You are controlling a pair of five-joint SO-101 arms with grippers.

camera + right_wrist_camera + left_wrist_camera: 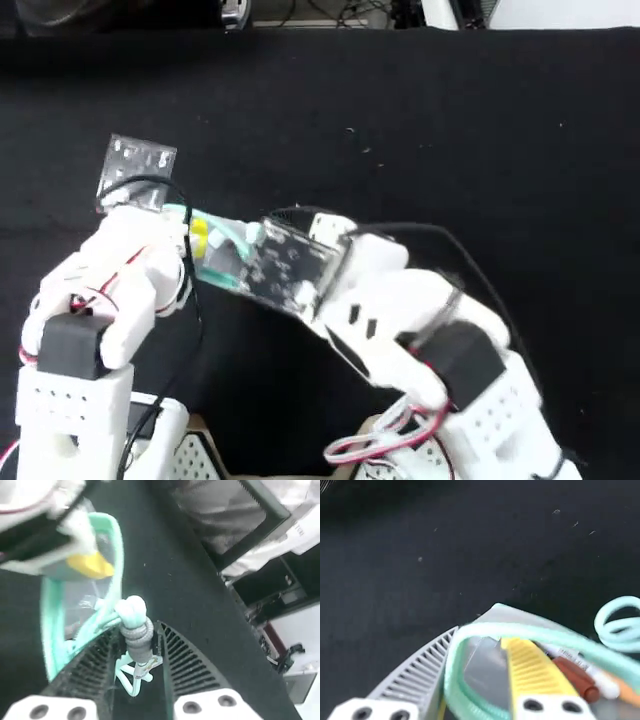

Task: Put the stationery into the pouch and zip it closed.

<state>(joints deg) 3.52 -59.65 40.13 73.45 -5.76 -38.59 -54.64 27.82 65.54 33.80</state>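
Observation:
A clear pouch [222, 262] with a mint-green zipper edge [470, 630] is held above the black table between the two arms. My left gripper [480, 641], with one grey finger [420, 675] and one yellow finger [535, 672], is open at the pouch's mouth. Inside the pouch I see a brown marker [575, 677] and a white pen [592, 672]. My right gripper [137, 630] is shut on the zipper pull [134, 625], a pale knotted cord, its dark ribbed fingers [185, 665] on either side. In the high view the left gripper [195, 240] and right gripper [250, 240] sit close together over the pouch.
A black cloth [450, 140] covers the table, with open room to the back and right. A mint cord loop [620, 625] hangs off the pouch. A chair and clutter [240, 520] stand beyond the table's edge.

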